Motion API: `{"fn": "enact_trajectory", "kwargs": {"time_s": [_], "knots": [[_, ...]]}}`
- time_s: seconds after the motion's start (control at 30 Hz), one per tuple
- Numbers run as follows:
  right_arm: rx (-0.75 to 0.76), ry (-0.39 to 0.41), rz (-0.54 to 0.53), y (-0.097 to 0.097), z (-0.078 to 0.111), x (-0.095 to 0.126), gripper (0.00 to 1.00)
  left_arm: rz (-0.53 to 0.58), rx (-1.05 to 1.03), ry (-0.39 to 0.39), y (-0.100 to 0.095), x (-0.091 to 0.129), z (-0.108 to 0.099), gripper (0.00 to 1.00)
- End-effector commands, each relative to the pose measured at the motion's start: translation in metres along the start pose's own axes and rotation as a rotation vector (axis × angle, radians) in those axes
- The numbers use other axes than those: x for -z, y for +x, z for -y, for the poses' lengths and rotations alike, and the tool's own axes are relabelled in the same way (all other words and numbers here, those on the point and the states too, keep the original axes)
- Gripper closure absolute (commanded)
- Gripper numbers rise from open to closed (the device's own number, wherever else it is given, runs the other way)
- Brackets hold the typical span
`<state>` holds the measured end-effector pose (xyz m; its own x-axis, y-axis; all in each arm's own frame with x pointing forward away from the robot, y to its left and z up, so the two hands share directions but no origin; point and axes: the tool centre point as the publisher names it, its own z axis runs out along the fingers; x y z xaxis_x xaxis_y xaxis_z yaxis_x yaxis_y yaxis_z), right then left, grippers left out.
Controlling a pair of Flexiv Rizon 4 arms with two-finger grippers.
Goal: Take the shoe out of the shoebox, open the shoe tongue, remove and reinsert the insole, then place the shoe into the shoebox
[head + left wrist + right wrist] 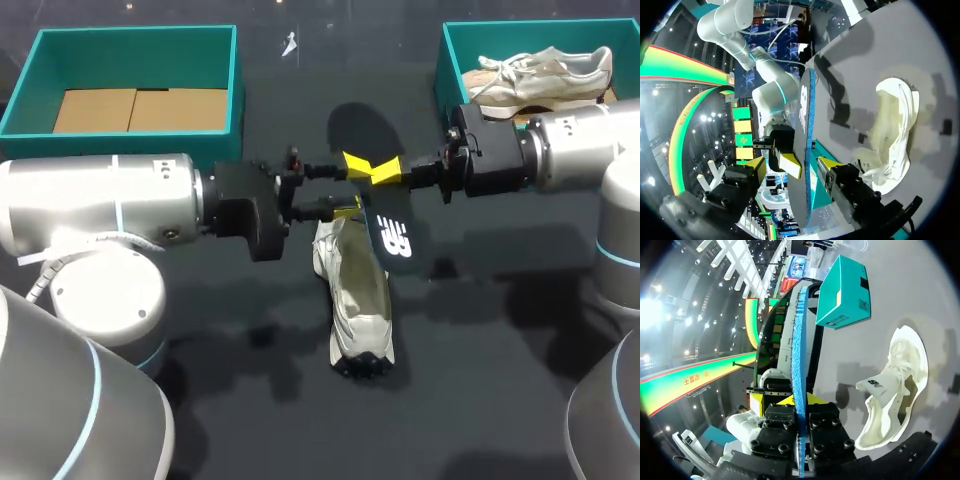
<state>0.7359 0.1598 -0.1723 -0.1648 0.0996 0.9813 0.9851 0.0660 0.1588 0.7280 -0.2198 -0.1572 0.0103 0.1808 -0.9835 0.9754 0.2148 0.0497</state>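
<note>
Right now the black insole (pixel 385 215) hangs in the air over the middle of the worktop (pixel 480 400), clear of the shoe. The right pincer (pixel 390 170), coming in from the right, is clamped on it near its middle. In the right wrist view the insole (pixel 799 365) stands edge-on, with its blue edge showing, and both fingers of that pincer (pixel 800 402) press on it from either side.

The left pincer (pixel 340 190) comes in from the left and meets the insole from the opposite side. In the left wrist view its fingers (pixel 792 167) stand wide apart. The insole (pixel 802 150) runs between them, and a yellow tip of the other pincer lies against it. I see neither left finger touching the insole.

The white shoe (pixel 358 300) lies on the worktop just below the insole, with its heel toward the near edge and its opening toward the pincers. Both wrist views show the shoe (pixel 892 135) (pixel 895 390) lying off to one side of the held insole, with its opening spread.

A teal box (pixel 135 55) at the far left holds a sheet of brown cardboard (pixel 135 110). A second teal box (pixel 455 55) at the far right holds another pale shoe (pixel 545 70).
</note>
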Motion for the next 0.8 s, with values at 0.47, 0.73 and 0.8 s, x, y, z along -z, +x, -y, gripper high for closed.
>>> {"fn": "enact_trajectory", "kwargs": {"time_s": [0.47,0.73,0.8], "knots": [[-0.003,0.037,-0.017,-0.008,0.009,-0.004,1.00,-0.131,-0.114,0.098,-0.010,0.074,-0.030,0.00],[-0.003,0.037,-0.017,-0.008,0.009,-0.004,1.00,-0.240,-0.183,0.095,-0.025,0.071,-0.047,0.00],[-0.003,0.037,-0.017,-0.008,0.009,-0.004,1.00,-0.286,-0.191,0.091,-0.030,0.072,-0.055,0.00]]}}
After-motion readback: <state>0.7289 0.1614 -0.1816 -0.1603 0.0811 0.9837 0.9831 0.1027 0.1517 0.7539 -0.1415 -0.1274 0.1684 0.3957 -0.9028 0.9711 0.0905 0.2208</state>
